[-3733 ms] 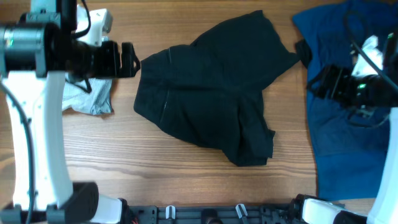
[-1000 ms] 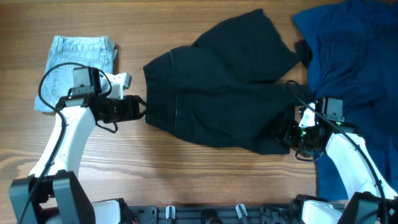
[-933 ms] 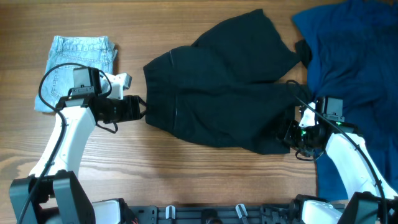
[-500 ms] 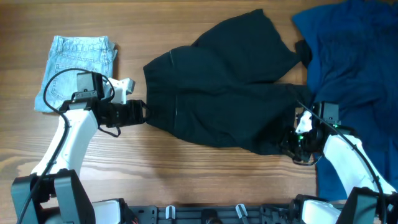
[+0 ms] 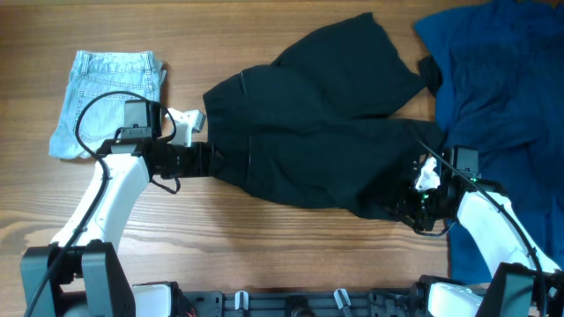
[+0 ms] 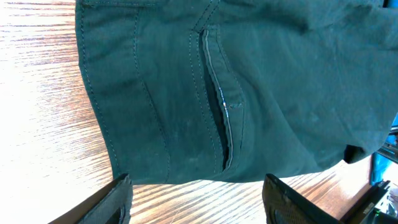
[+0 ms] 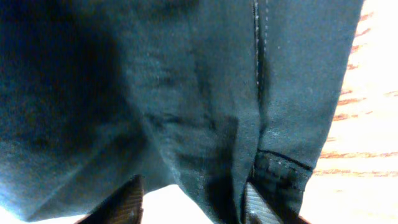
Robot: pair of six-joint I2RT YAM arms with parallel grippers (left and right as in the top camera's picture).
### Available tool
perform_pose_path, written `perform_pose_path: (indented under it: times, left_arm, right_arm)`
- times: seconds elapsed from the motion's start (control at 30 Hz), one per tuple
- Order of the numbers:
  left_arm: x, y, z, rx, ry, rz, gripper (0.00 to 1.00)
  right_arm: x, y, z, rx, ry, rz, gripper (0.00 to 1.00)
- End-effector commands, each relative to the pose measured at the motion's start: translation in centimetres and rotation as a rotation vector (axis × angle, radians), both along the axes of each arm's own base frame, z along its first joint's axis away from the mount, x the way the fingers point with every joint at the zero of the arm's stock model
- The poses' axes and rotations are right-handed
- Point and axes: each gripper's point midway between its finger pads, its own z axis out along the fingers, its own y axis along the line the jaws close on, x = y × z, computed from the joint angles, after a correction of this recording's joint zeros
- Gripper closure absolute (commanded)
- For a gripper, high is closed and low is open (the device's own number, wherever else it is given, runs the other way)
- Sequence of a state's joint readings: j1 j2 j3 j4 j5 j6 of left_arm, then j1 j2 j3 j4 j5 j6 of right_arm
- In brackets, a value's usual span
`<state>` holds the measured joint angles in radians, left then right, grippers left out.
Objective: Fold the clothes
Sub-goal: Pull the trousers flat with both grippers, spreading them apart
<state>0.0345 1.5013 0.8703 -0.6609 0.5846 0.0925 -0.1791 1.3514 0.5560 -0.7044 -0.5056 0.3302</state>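
The black shorts (image 5: 308,132) lie spread across the middle of the table. My left gripper (image 5: 214,163) is at their left waistband edge. In the left wrist view it (image 6: 202,210) is open wide, with the shorts (image 6: 236,81) and their pocket slit just ahead and bare wood between the fingertips (image 6: 118,198). My right gripper (image 5: 401,208) is at the lower right leg hem. In the right wrist view it (image 7: 193,202) is open, with the hem of the shorts (image 7: 186,112) reaching in between the fingers (image 7: 258,202).
Folded light-blue denim shorts (image 5: 110,97) lie at the far left, behind my left arm. A large royal-blue garment (image 5: 498,97) covers the right side of the table, under and beside my right arm. Bare wood (image 5: 264,246) runs along the front.
My left gripper has slid right from beside the shorts to their waistband edge. My right gripper has moved a little left and down onto the leg hem. The shorts lie spread wider than before.
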Motion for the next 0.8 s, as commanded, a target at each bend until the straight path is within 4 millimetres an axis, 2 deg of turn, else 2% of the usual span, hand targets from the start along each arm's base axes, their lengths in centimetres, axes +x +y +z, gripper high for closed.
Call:
perform_pose_path:
  times: [0.0,0.07,0.1,0.13,0.17,0.23,0.3,0.4,0.5,0.57,0.67,0.7,0.77]
  left_arm:
    - [-0.2,0.0,0.0,0.012,-0.01,-0.006,0.32]
    - [-0.2,0.0,0.0,0.012,-0.009,-0.006,0.32]
    - [-0.2,0.0,0.0,0.011,-0.009,-0.006,0.32]
    - [-0.2,0.0,0.0,0.011,-0.009,-0.006,0.32]
    - [-0.2,0.0,0.0,0.011,-0.009,-0.006,0.32]
    - [-0.2,0.0,0.0,0.011,-0.009,-0.006,0.32]
    - [-0.2,0.0,0.0,0.011,-0.008,-0.006,0.32]
    - [-0.6,0.0,-0.1,0.01,0.009,-0.006,0.37]
    - [-1.2,-0.1,-0.2,0.008,0.038,-0.007,0.38]
    - [-1.6,-0.2,-0.3,0.005,0.053,-0.011,0.4]
    - [-2.8,-0.9,-1.3,0.018,0.051,-0.087,0.4]
    - [-3.2,-1.2,-1.8,0.021,0.046,-0.111,0.4]
    - [-3.2,-1.6,-2.1,0.023,0.026,-0.127,0.4]
  right_arm:
    - [-0.5,0.3,-0.2,0.017,0.023,-0.007,0.68]
    - [-0.9,0.5,-0.4,0.02,0.044,-0.005,0.67]
    - [-1.5,0.8,-0.8,0.027,0.083,-0.027,0.57]
    - [-1.9,1.0,-1.3,0.031,0.1,-0.03,0.52]
    - [-2.1,1.2,-1.7,0.03,0.102,-0.025,0.52]
    - [-2.3,1.8,-2.3,0.042,0.099,-0.009,0.77]
    - [-1.9,2.0,-2.2,0.046,0.079,0.013,0.94]
    - [-1.1,1.5,-1.1,0.013,0.06,0.02,0.96]
    - [-0.6,0.0,1.7,-0.069,0.073,0.003,0.96]
    - [0.1,-1.7,3.9,-0.158,0.059,-0.018,0.96]
    - [2.2,-3.9,8.7,-0.261,-0.044,-0.063,0.96]
    - [2.7,-4.2,9.9,-0.276,-0.079,-0.072,0.96]
    - [3.2,-4.4,10.9,-0.283,-0.111,-0.076,0.96]
